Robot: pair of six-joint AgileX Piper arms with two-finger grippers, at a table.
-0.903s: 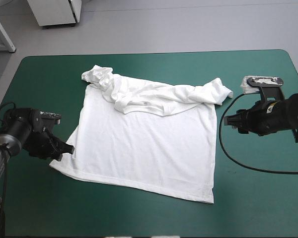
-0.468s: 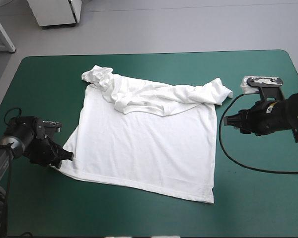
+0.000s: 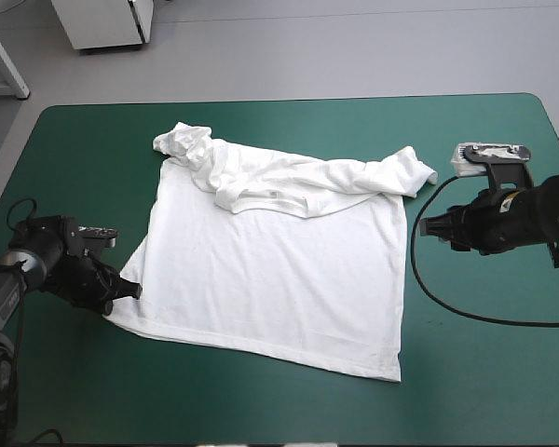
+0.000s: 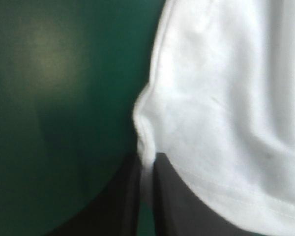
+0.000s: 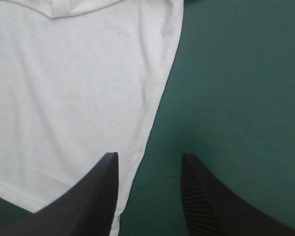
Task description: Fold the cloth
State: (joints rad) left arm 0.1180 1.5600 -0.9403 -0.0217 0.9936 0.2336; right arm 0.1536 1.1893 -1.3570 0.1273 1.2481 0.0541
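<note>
The white T-shirt (image 3: pixel 270 270) lies spread flat on the middle of the teal-green table. Its collar end is folded over in a crumpled band (image 3: pixel 289 177) toward the far side. My left gripper (image 3: pixel 128 291) sits at the shirt's near-left corner. In the left wrist view its black fingers (image 4: pixel 115 206) are all but shut, with the hem (image 4: pixel 146 167) pinched between them. My right gripper (image 3: pixel 427 225) hovers just off the shirt's right edge. Its fingers (image 5: pixel 108 172) stand apart and open, and the shirt's side edge (image 5: pixel 155 108) runs ahead of them.
Bare teal-green cover (image 3: pixel 261 410) surrounds the shirt on all sides. There is a wide strip of it along the near edge and another to the right, under the right arm. The left arm lies close to the table's left edge (image 3: pixel 5 200).
My left gripper has dropped lower and shifted slightly toward the near side, settling onto the shirt's near-left corner. The right arm and the shirt's body have not moved.
</note>
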